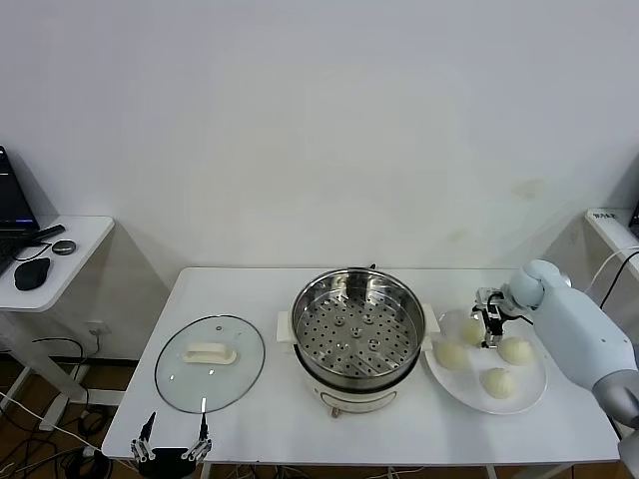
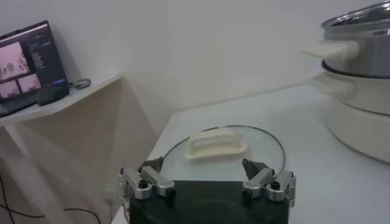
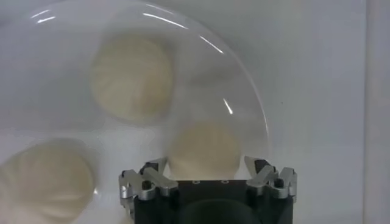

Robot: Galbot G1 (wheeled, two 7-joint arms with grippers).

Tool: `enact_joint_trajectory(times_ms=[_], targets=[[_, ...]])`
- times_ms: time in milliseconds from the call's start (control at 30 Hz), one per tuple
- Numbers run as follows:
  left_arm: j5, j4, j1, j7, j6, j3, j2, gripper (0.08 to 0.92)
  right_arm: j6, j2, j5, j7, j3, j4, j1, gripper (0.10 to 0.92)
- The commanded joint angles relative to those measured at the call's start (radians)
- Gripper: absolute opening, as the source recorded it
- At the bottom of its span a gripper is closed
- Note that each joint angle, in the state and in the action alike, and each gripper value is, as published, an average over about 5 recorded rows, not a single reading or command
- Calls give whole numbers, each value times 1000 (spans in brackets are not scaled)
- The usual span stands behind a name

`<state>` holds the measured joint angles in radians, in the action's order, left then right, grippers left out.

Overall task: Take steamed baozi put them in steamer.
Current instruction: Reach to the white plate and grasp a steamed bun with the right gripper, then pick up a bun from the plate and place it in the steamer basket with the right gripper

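Baozi: four pale cream buns on a white plate (image 1: 534, 394) at the right side of the table, none in the pot. One (image 1: 451, 356) lies at the plate's left, one (image 1: 515, 350) toward its right, one (image 1: 498, 382) at the near edge, and one (image 1: 471, 329) at the far side, partly hidden behind the right gripper.
Right gripper (image 1: 491, 329): lowered over the far part of the plate, above the far bun. In the right wrist view its fingers (image 3: 149, 176) stand apart with that bun (image 3: 204, 149) between them; whether they touch it cannot be told.
Steamer (image 1: 357, 339): shiny steel pot with a perforated tray and white side handles, at the table's middle, just left of the plate; the tray holds no buns.
Glass lid (image 1: 210, 362): round, with a white handle, lying flat on the table left of the steamer and apart from it.
Left gripper (image 1: 173, 447): parked at the near edge of the table, just near of the lid, jaws spread wide and holding nothing.
Table (image 1: 260, 289): white, against a plain white wall.
Side desk (image 1: 85, 239): far left, carrying a laptop (image 1: 12, 205) and a dark mouse (image 1: 32, 272).
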<state>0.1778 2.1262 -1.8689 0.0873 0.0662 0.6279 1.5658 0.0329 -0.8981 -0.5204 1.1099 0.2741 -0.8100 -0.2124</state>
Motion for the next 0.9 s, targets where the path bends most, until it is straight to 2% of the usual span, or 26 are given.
enact_joint_trajectory(times_ms=[33,300,433,733,800,900], targets=[[1,-3,1,1,0,-2,0,823,-3,-3,1,-2,-6,6,-1,782],[4,-2,1,3,0,-9,2,823,5,17,18,12,-8,-16,4,563],[5,-2,2,5,-1,-12,0,823,3,31,44,17,-10,-35,18,493],[7,5,10,13,-3,-17,-5,823,33,61,241,78,118,-114,239,476],[8,9,14,16,-3,-16,-6,823,81,39,303,115,155,-111,326,478],[8,16,21,20,-1,-15,-7,823,244,-33,427,188,222,-61,464,482]])
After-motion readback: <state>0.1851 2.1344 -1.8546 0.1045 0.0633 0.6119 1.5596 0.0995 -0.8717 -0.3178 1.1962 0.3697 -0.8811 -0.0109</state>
